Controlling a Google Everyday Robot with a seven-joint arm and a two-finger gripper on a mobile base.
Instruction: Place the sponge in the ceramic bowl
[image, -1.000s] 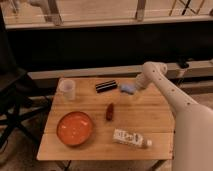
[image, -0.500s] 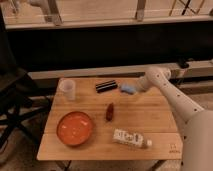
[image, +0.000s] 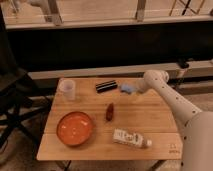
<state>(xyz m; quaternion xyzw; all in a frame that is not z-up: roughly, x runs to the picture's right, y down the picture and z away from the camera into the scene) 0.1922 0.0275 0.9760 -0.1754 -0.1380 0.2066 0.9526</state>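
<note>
The light blue sponge (image: 127, 88) lies on the wooden table (image: 150, 120) near its far edge, just right of a black bar. My gripper (image: 136, 89) is at the sponge's right end, at the tip of the white arm that reaches in from the right. The contact between them is hidden. The orange-red ceramic bowl (image: 75, 128) sits at the front left of the table with nothing in it, well away from the gripper.
A black rectangular bar (image: 106, 86) lies left of the sponge. A translucent white cup (image: 67, 89) stands at the back left. A small dark red object (image: 109, 111) sits mid-table, and a white bottle (image: 131, 138) lies near the front edge. A dark chair (image: 15, 100) stands to the left.
The arm's elbow has dropped slightly and shifted right. The sponge and the other objects have stayed where they were.
</note>
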